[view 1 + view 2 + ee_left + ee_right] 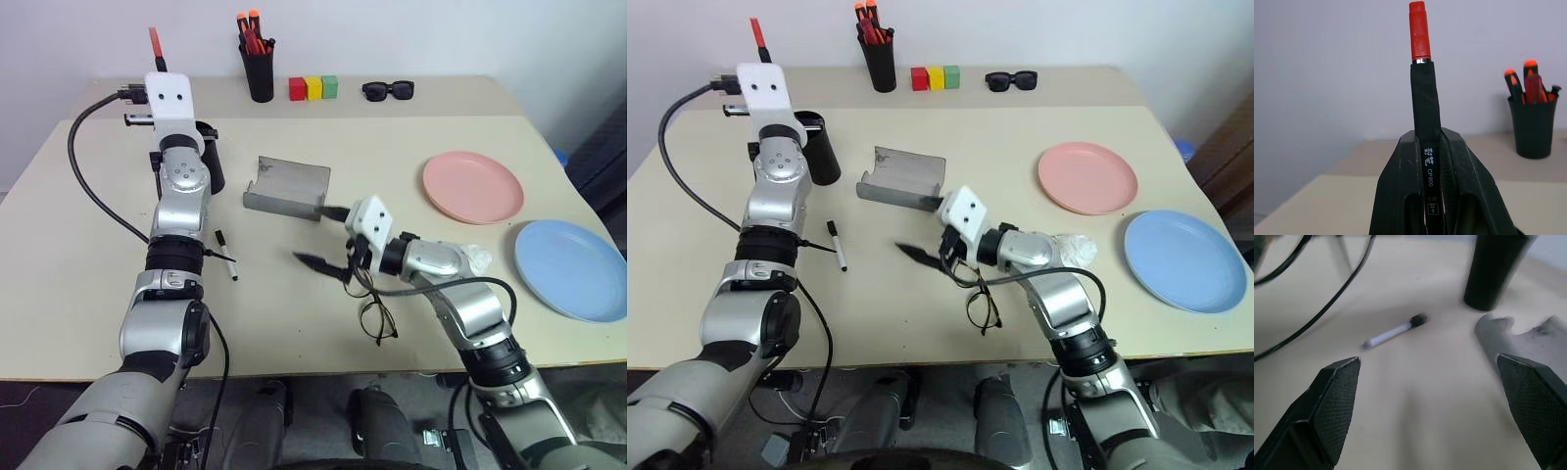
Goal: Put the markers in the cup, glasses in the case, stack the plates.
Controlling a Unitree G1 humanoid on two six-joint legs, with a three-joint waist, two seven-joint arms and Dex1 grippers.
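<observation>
— Beige and matte, the surface (118, 294) is sitting against a plain pale wall, with a seam running across it near the far side. What is written on the pen?

— On the black-bodied marker (1425, 112), white print is reading "CP600" along the barrel, with small characters above it that I cannot make out. Its red end is pointing up in front of the wall.

— Who is holding it?

— The left pincer (1431, 161) is pinching the black-bodied marker, fingers pressed against the barrel, raised above the far left part of the surface, near the cup (211, 157).

— And the other marker?

— The white-bodied marker (226, 254) is lying flat on the surface, just beside the left forearm, black end toward the far side.

— What is the right pincer doing?

— The right pincer (328, 238) is standing spread wide, holding nothing, hovering between the case (286, 188) and the glasses (376, 315). The case is lying open, grey, near the middle. The glasses are lying on the near part of the surface, partly under the right wrist.

— Where are the plates?

— The pink plate (472, 186) and the blue plate (570, 268) are lying side by side on the right, close but apart, the blue one reaching the surface's edge.

— Anything along the back?

— A black pen pot (259, 70) with orange-capped markers is standing there, then red, yellow and green blocks (313, 88) in a row, then black sunglasses (388, 90). A black cable (83, 171) is looping from the left wrist.
</observation>
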